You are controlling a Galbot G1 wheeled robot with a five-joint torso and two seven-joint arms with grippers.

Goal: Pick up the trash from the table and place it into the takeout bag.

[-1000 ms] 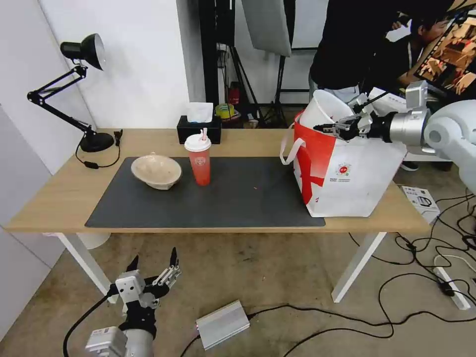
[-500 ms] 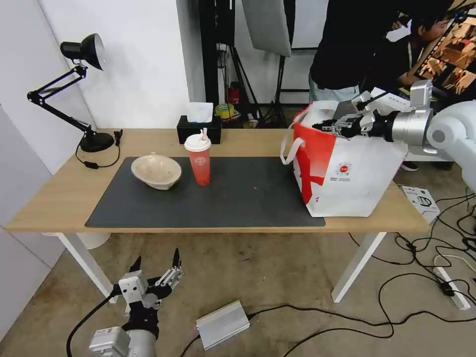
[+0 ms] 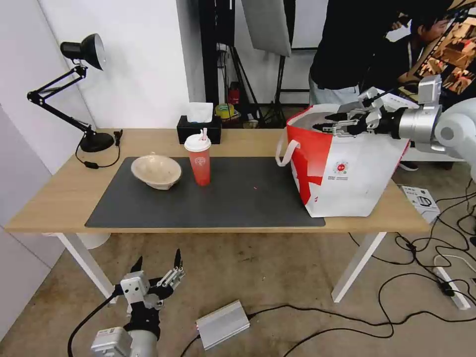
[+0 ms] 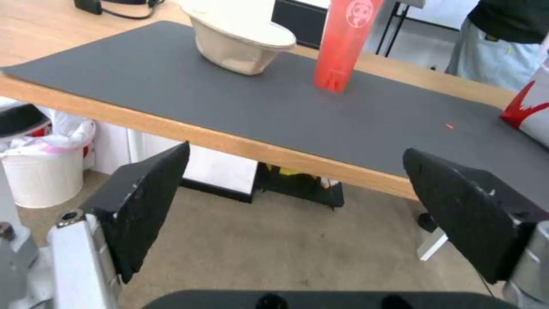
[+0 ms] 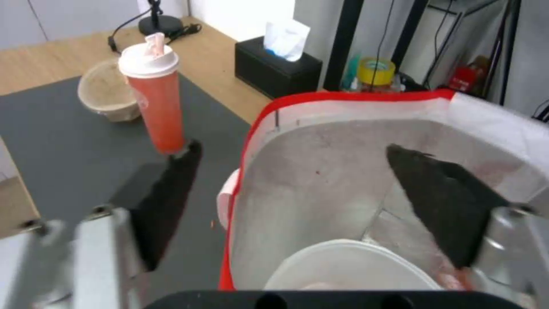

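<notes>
Above the takeout bag (image 3: 347, 168) the right tool (image 3: 342, 124) is held spread and empty; the white bowl (image 5: 349, 268) is seen inside. It should be lifted straight clear, the rim untouched. The left tool (image 3: 156, 275) hangs open below the counter (image 3: 238, 141).

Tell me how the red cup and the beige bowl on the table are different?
The red cup is tall and narrow; the beige bowl is low and wide. The cup wears a white lid with a straw, while the bowl is open on top. The cup stands upright; the bowl looks a bit tipped. Both sit on the dark mat.
</notes>
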